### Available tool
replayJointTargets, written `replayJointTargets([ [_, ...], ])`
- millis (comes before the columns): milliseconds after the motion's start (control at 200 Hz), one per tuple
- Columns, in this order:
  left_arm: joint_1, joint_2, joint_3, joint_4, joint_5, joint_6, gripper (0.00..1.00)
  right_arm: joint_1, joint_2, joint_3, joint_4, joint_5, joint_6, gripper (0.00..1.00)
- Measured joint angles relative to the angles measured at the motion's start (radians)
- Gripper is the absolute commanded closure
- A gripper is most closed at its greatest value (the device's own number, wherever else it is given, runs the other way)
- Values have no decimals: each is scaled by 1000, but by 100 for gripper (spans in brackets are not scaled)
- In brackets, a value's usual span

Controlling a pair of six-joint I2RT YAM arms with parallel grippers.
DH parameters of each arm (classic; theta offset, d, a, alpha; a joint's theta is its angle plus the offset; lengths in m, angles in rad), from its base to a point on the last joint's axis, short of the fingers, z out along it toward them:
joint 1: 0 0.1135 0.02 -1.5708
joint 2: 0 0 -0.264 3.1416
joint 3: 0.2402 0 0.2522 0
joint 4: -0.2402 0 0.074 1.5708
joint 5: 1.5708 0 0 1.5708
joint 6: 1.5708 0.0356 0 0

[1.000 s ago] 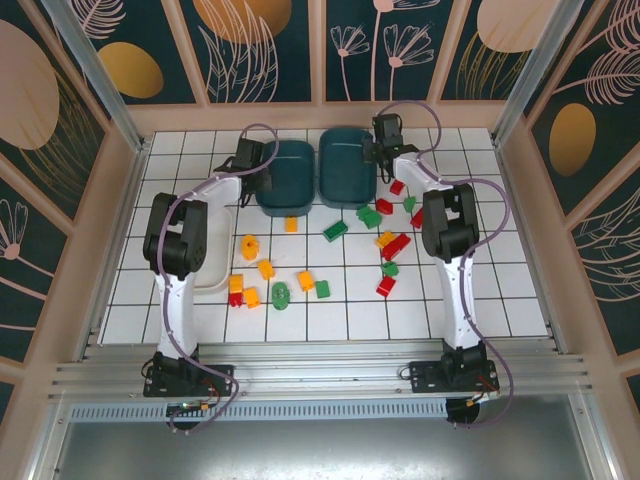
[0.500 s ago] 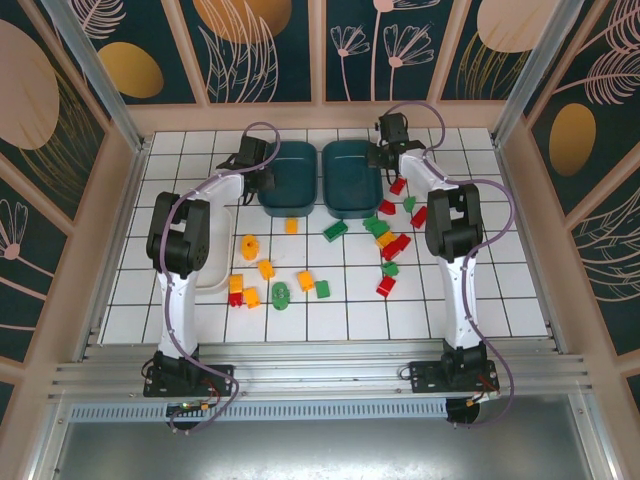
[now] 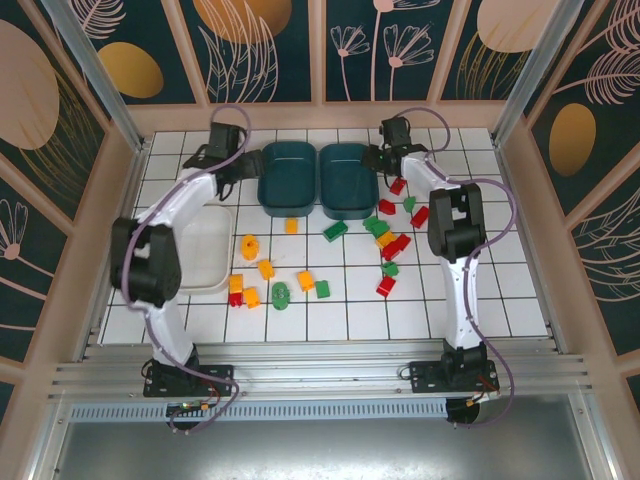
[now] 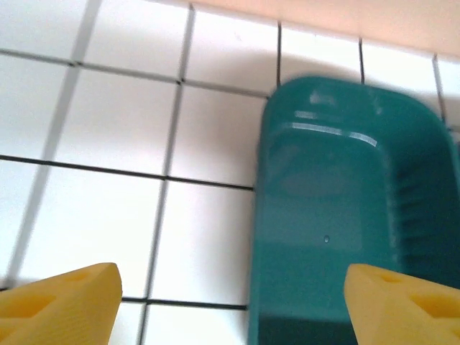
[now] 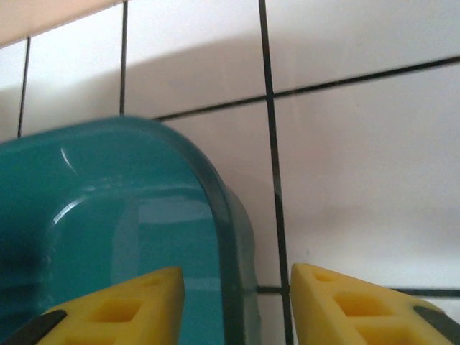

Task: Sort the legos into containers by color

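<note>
likely lab; aluminium frame (image 3: 300, 372), panelled walls (image 3: 260, 50)

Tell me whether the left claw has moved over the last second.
Yes. The left claw moved left along the back wall, away from the left teal tray.

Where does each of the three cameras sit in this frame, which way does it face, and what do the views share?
Top external: above and behind the bases, facing down on the tiled table; both arms, left gripper and right gripper show.
Left wrist: looks down past its open yellow fingers at tiles and the left teal tray.
Right wrist: looks down at the right teal tray, its corner rim between the yellow fingers.
Shared: the top view holds both trays; each wrist view holds one.
</note>
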Motion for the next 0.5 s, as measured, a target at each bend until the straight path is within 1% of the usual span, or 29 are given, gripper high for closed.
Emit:
replayJointTargets([
  [90,3,-168,-130,5,-47,-23,24,0,-91,-116,15,10,5,53],
  [155,3,-278,-256,12,-79,-50,24,0,-193,-207,34,21,9,52],
  [225,3,-349,-398,21,-106,-77,25,1,-326,-304,66,28,11,50],
  [280,3,-367,-500,30,-107,-90,25,3,-435,-379,106,29,14,50],
  [360,3,-356,-617,31,-76,-96,32,8,-588,-487,165,32,19,50],
  [425,-3,-329,-655,26,-61,-98,41,14,-688,-577,213,32,26,50],
  [500,-8,-304,-658,36,-63,-104,59,19,-770,-683,245,35,33,51],
])
